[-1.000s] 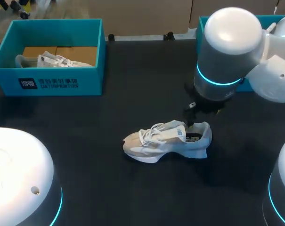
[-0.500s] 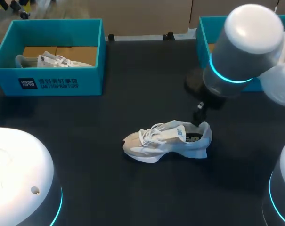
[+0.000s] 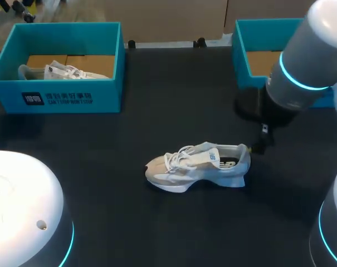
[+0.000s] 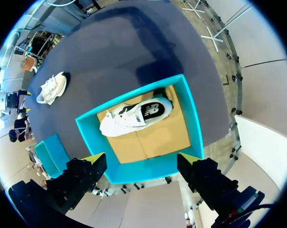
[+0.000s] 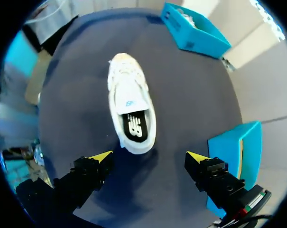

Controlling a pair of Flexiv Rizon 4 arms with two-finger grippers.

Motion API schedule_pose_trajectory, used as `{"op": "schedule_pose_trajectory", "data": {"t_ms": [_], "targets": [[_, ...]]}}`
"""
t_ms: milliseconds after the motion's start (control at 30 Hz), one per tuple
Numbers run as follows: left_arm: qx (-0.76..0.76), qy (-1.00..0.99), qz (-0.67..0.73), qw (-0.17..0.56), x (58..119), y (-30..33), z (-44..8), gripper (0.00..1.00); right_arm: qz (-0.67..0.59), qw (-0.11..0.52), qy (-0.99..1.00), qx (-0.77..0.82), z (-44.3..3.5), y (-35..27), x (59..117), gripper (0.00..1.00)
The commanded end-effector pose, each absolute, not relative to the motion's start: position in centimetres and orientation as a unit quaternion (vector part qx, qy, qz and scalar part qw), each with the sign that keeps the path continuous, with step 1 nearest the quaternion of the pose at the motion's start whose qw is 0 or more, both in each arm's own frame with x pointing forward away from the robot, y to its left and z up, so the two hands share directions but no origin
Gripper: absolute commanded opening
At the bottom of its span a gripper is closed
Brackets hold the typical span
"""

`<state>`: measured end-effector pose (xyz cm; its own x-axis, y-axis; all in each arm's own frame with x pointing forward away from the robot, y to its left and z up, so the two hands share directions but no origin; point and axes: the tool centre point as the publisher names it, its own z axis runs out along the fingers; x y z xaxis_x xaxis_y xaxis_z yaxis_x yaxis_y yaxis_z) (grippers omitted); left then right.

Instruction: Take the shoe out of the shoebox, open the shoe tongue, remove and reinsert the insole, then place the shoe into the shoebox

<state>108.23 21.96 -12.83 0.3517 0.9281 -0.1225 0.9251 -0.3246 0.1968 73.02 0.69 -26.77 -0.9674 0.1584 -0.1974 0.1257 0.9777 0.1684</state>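
Shoe (image 3: 199,166) upright mid-tabletop (image 3: 157,222), toe toward the left edge — right gripper (image 5: 149,156) just behind its heel, fingers apart; left gripper (image 4: 141,159), also apart, above the far-left-corner shoebox (image 4: 148,170).

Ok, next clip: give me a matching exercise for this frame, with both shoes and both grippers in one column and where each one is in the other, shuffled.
Things:
1. loose shoe
2. boxed shoe
3. left gripper
4. right gripper

Places:
A. open, by the loose shoe's heel
B. inside the left shoebox
C. upright on the black table
D. open, above the left shoebox

Pairs: 1-C, 2-B, 3-D, 4-A.
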Motion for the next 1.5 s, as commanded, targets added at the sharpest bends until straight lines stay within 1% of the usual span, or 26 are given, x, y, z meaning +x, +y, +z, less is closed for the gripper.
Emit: {"op": "schedule_pose_trajectory", "data": {"t_ms": [33, 133, 367, 700, 867, 1033, 1333, 1500], "targets": [[0.814, 0.569, 0.008, 0.116, 108.2, 22.0, -12.8, 1.0, 0.178, 0.105, 0.978, -0.005, -27.2, -0.8, 72.4, 1.0], [0.814, 0.569, 0.008, 0.116, 108.2, 22.0, -12.8, 1.0, 0.202, 0.094, 0.974, -0.024, -27.7, -1.5, 72.3, 1.0], [0.814, 0.569, 0.008, 0.116, 108.2, 22.0, -12.8, 1.0, 0.267, 0.065, 0.962, -0.001, -29.3, -3.5, 72.5, 1.0], [0.814, 0.569, 0.008, 0.116, 108.2, 22.0, -12.8, 1.0, 0.363, 0.072, 0.929, 0.018, -31.3, -5.8, 72.7, 1.0], [0.814, 0.569, 0.008, 0.116, 108.2, 22.0, -12.8, 1.0, 0.381, 0.066, 0.922, 0.009, -32.3, -6.5, 72.7, 1.0], [0.814, 0.569, 0.008, 0.116, 108.2, 22.0, -12.8, 1.0, 0.425, 0.076, 0.902, 0.015, -33.2, -7.0, 72.8, 1.0], [0.814, 0.569, 0.008, 0.116, 108.2, 22.0, -12.8, 1.0, 0.451, 0.077, 0.889, 0.001, -34.6, -6.9, 72.7, 1.0], [0.814, 0.569, 0.008, 0.116, 108.2, 22.0, -12.8, 1.0, 0.444, 0.064, 0.894, -0.005, -35.7, -6.7, 72.7, 1.0]]}}
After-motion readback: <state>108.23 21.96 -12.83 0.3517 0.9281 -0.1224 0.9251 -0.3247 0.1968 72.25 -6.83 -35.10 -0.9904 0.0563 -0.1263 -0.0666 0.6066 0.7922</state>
